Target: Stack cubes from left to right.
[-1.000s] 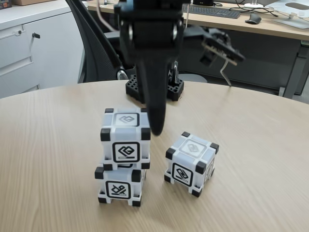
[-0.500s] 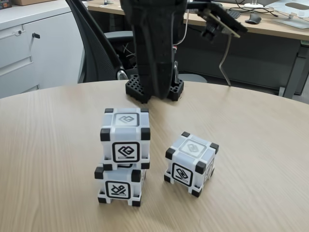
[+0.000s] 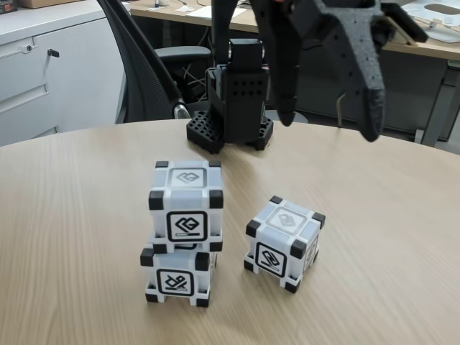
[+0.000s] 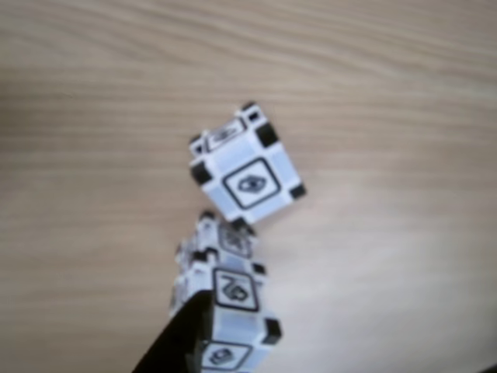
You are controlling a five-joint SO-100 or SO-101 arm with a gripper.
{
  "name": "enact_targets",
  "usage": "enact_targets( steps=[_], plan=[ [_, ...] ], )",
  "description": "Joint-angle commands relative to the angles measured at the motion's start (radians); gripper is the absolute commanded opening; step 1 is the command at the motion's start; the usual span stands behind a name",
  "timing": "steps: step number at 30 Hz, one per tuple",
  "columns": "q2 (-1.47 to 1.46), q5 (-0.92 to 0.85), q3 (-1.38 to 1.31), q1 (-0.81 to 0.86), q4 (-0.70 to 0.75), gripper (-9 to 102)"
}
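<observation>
On the round wooden table point(image 3: 79, 208), one cube point(image 3: 187, 205) rests on top of another cube point(image 3: 177, 278) at the left of the fixed view. A third cube point(image 3: 282, 243) stands alone on the table to their right. My gripper point(image 3: 328, 122) hangs open and empty high above the table, up and to the right of the lone cube. The other view looks down on the lone cube point(image 4: 247, 167) and the two-cube stack point(image 4: 227, 307), with a black finger point(image 4: 177, 346) at the bottom edge beside the stack.
The black perforated robot base point(image 3: 205, 133) stands at the table's far side. Behind it are an office chair point(image 3: 144, 65), a white cabinet point(image 3: 50, 72) and a desk with a keyboard point(image 3: 320, 16).
The gripper has risen from beside the top cube of the stack and swung up and to the right, its fingers now spread. The cubes have not moved.
</observation>
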Motion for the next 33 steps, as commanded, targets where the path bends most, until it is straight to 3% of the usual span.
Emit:
enact_targets(
  steps=[1,7,18,33],
  plan=[
    [0.017,-0.054,-0.005,-0.017,-0.005,41],
    [-0.048,0.054,-0.005,0.000,-0.015,39],
    [-0.077,0.604,-0.009,0.000,-0.020,39],
    [-0.212,0.692,-0.003,0.002,-0.020,38]
  ],
)
